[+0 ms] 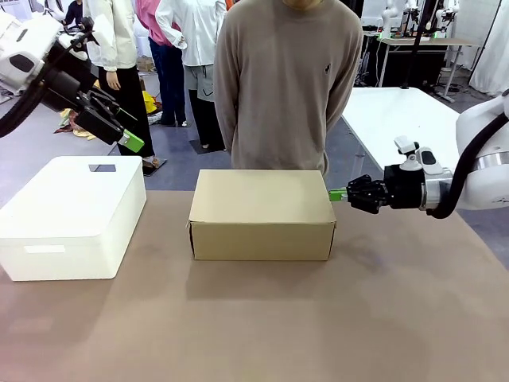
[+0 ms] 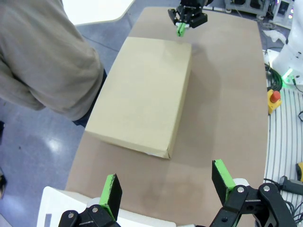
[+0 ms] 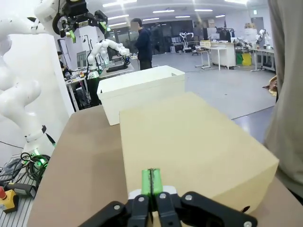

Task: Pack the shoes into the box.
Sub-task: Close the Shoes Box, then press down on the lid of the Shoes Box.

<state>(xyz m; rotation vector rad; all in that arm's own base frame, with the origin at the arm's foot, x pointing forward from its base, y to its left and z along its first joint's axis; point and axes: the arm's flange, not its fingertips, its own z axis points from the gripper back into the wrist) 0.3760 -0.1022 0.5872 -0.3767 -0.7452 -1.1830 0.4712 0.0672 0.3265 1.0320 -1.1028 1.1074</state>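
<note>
The tan cardboard box [image 1: 262, 211] [image 2: 142, 94] [image 3: 189, 142] stands with its lid down in the middle of the table. The shoes are hidden. My right gripper [image 1: 338, 194] [image 2: 180, 29] [image 3: 151, 182] is shut with nothing between its green pads. Its tips rest at the top right edge of the box lid. My left gripper [image 1: 131, 142] [image 2: 165, 177] [image 3: 85, 21] hangs open and empty, high above the table's left side, well away from the box.
A white plastic bin [image 1: 71, 215] [image 3: 142, 90] with no lid sits at the table's left. A person [image 1: 286, 87] [image 2: 38, 56] in a beige sweater stands right behind the box at the far edge. Bare brown table [image 1: 318, 318] lies in front.
</note>
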